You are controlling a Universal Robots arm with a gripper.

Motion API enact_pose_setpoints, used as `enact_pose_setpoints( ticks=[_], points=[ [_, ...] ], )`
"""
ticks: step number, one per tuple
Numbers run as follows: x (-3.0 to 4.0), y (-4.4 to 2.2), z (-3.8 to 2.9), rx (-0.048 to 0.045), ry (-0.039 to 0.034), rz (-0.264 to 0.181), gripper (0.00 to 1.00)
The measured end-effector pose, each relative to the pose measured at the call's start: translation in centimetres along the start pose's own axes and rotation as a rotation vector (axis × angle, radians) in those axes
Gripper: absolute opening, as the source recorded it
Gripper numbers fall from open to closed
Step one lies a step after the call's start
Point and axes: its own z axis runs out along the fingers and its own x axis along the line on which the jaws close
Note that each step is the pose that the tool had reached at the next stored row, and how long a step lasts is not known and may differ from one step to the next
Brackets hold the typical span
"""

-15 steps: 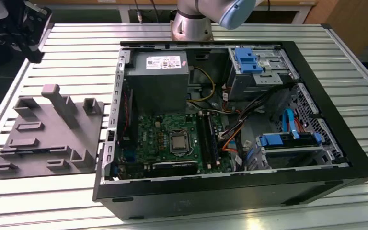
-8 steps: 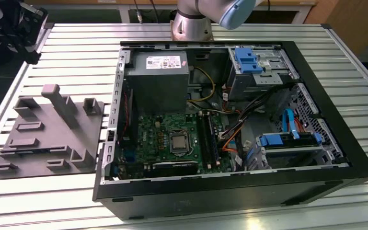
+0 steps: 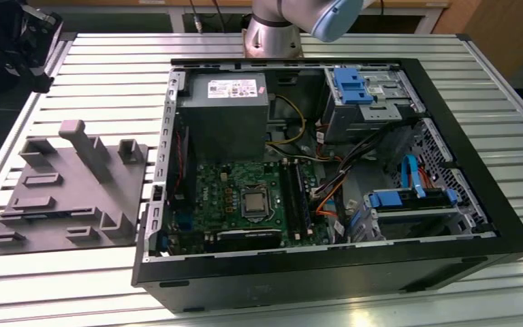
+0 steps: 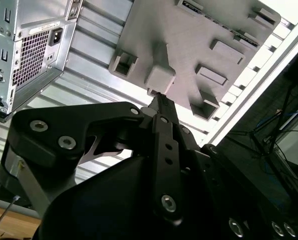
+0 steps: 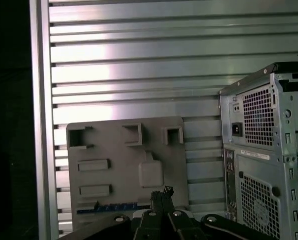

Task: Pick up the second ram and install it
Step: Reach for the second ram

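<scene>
The gripper (image 5: 161,194) has its two fingers pressed together with nothing between them; both wrist views show the fingertips meeting in a single narrow tip. The second ram (image 5: 108,207), a slim blue-green stick, stands on its long edge in a holder of the grey moulded tray (image 5: 113,150), along the tray edge closest to the gripper. The fingertips are high above the table, well away from the stick, and do not grip it; they do not touch the tray. In the exterior view, the tray rests on the slatted aluminium table (image 3: 107,68) at 9 o'clock from the open computer case (image 3: 334,272), just beside the case wall. The arm (image 3: 275,30) rises at 12 o'clock from the case. Inside the case, the grey power supply (image 3: 225,116) sits at 12 o'clock from the motherboard (image 3: 234,184), and the long black slot rails (image 3: 296,194) run along the board's 3 o'clock side.
</scene>
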Motion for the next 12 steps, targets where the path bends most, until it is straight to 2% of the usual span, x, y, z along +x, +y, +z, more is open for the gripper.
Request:
enact_pose_setpoints(
  ticks=[12],
  points=[
    [0.85, -0.45, 0.06, 0.0, 0.0, 0.0, 0.11]
  ],
)
